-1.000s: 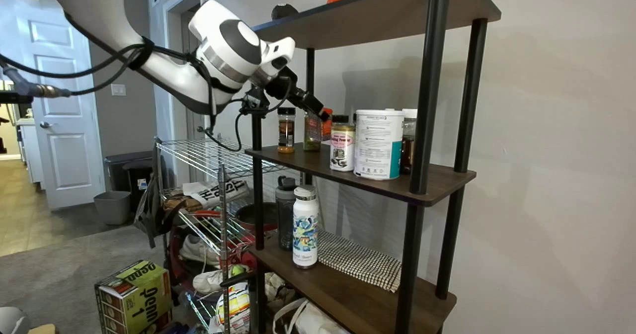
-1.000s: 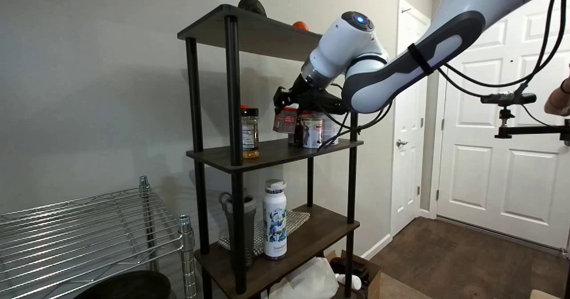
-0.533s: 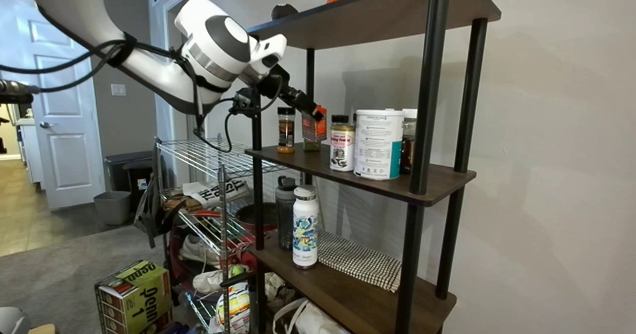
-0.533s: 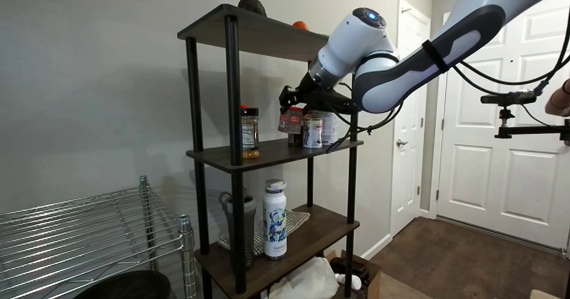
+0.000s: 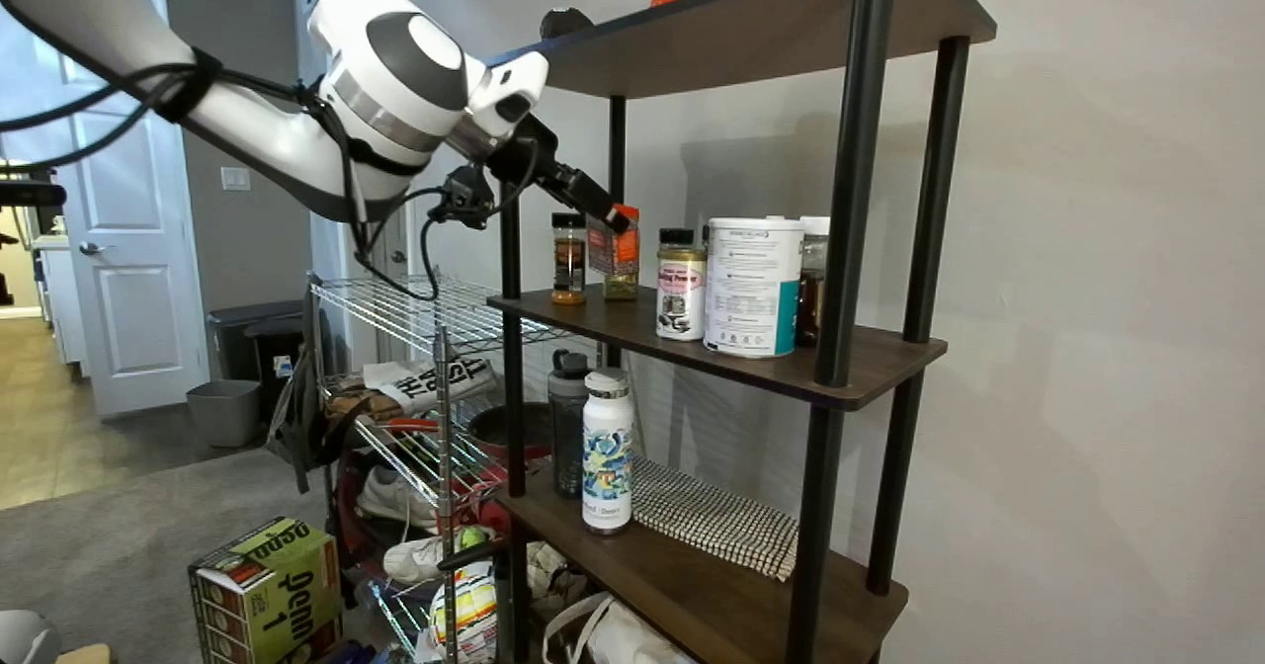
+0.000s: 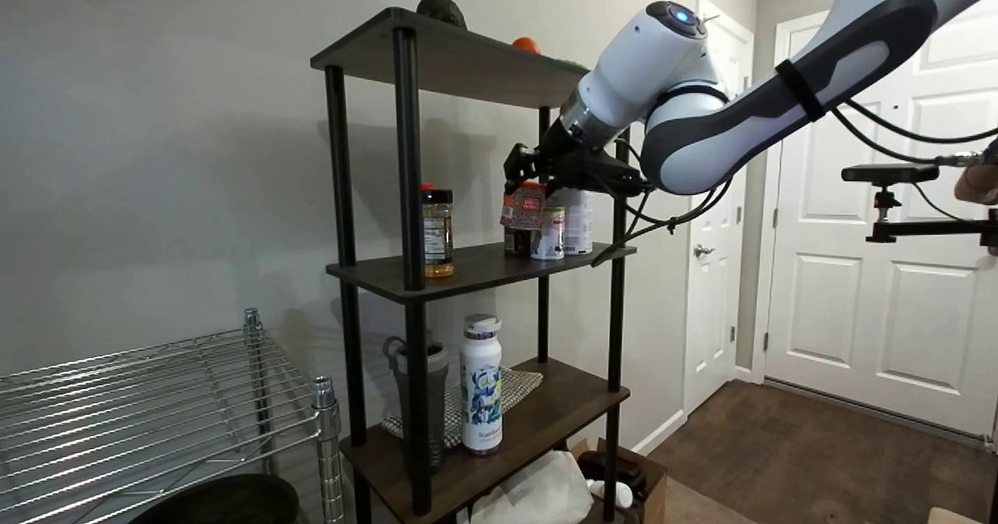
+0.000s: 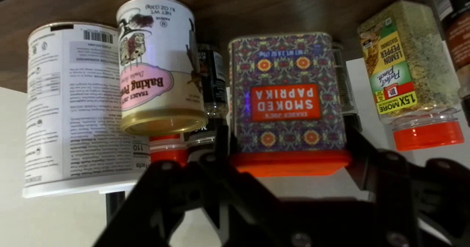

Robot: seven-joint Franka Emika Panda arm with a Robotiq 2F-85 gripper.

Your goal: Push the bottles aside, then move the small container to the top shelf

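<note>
Pincer point(image 7: 288, 144) grips paprika tin point(image 7: 286, 92) lower than the top shelf point(image 5: 761, 37).

In an exterior view, a spice bottle point(image 5: 569, 261), lemon-pepper jar point(image 5: 621, 289), baking-powder can point(image 5: 681, 293) and canister point(image 5: 751, 287) are standing left to right on the second shelf down point(image 5: 615, 318); a paprika tin point(image 5: 611, 250) is hanging in the gripper point(image 7: 289, 139), before the jar.

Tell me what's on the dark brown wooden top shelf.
A rounded black object, a round orange object and a green sliver show above the top shelf, which covers their bases and anything flatter.
</note>
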